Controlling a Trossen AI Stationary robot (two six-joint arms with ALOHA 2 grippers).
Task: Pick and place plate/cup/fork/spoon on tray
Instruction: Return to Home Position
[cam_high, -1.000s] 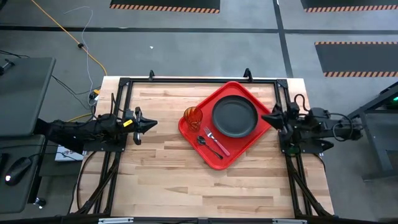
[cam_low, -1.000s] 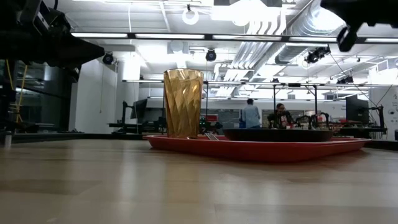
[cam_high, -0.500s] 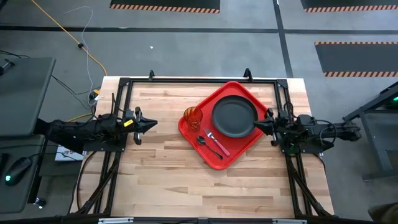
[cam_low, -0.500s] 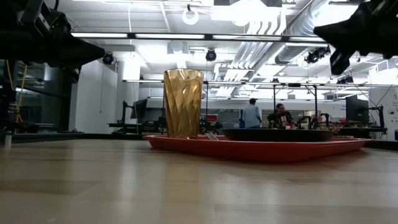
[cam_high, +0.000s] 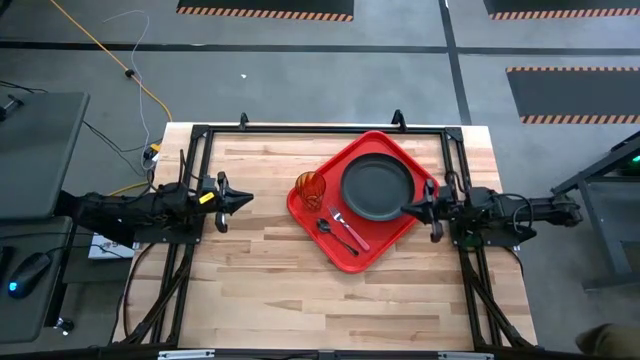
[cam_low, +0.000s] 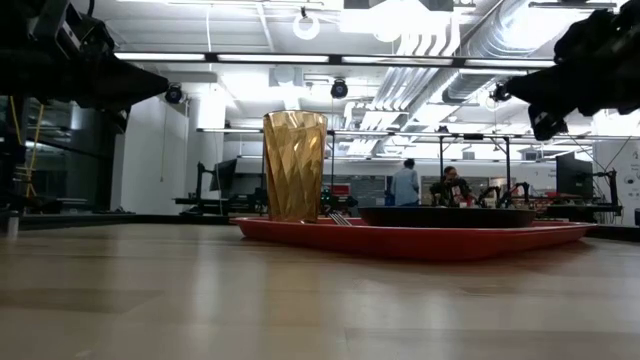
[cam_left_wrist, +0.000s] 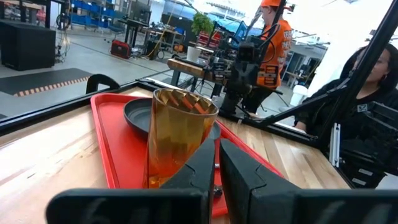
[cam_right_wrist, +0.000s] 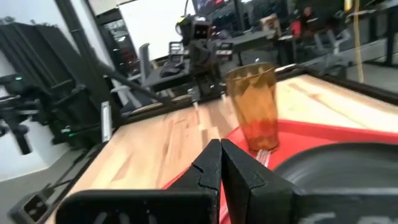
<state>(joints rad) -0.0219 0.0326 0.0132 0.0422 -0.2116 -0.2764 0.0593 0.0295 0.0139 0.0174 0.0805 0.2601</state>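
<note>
The red tray (cam_high: 396, 231) lies turned on the table's right half. On it rest the dark plate (cam_high: 377, 189), the amber cup (cam_high: 310, 187) standing upright at its left corner, the fork (cam_high: 350, 229) with the red-pink handle and the dark spoon (cam_high: 331, 232). My right gripper (cam_high: 405, 210) is shut and empty, above the tray's right edge beside the plate. My left gripper (cam_high: 247, 199) is shut and empty at the table's left side, pointing at the cup (cam_left_wrist: 177, 140).
A black metal frame (cam_high: 300, 130) runs along the table's far edge and both sides. Bare wood lies in the near half of the table (cam_high: 330, 300). People (cam_left_wrist: 273, 37) stand and sit beyond the table's right side.
My right gripper has moved toward the table's left edge and a little toward the near edge, coming over the tray's right edge beside the plate, and has come down in the low view. The tableware and the left arm have kept still.
</note>
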